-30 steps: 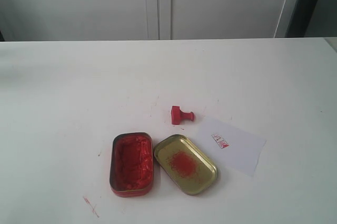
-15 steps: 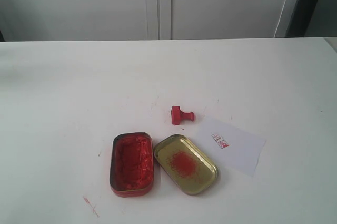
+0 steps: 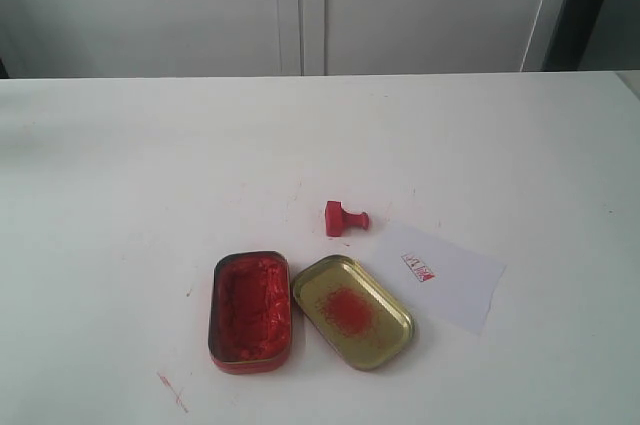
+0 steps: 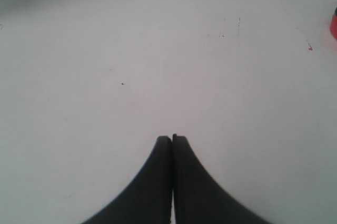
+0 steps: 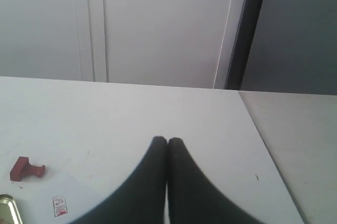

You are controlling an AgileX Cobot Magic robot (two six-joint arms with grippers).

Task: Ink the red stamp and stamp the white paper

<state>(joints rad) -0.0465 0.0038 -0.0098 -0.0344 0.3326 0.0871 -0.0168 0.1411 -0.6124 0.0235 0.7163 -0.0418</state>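
Starting at the tools: right gripper (image 5: 167, 140) is clenched on nothing, fingertips pressed together, hanging above the table's right side. Left gripper (image 4: 172, 138) is likewise pinched empty over bare tabletop. Neither arm shows in the exterior view.

Stamp (image 3: 345, 218) lies tipped on its side near the table's middle, touched by nothing. Its long axis runs roughly parallel to the front edge, block base toward the left edge, knob toward the right. In the right wrist view the stamp (image 5: 26, 169) sits well apart from the fingertips, so the right arm looks the likelier one for the pick, though the left camera also catches a red sliver at its frame edge.

Paper (image 3: 440, 275) lies just beside the stamp, toward the front-right corner. Ink tin (image 3: 250, 311) and lid (image 3: 352, 311) sit side by side by the front edge.

Writing: only a small red mark (image 3: 419, 268) on the paper, too small to read. No brands or labels visible.
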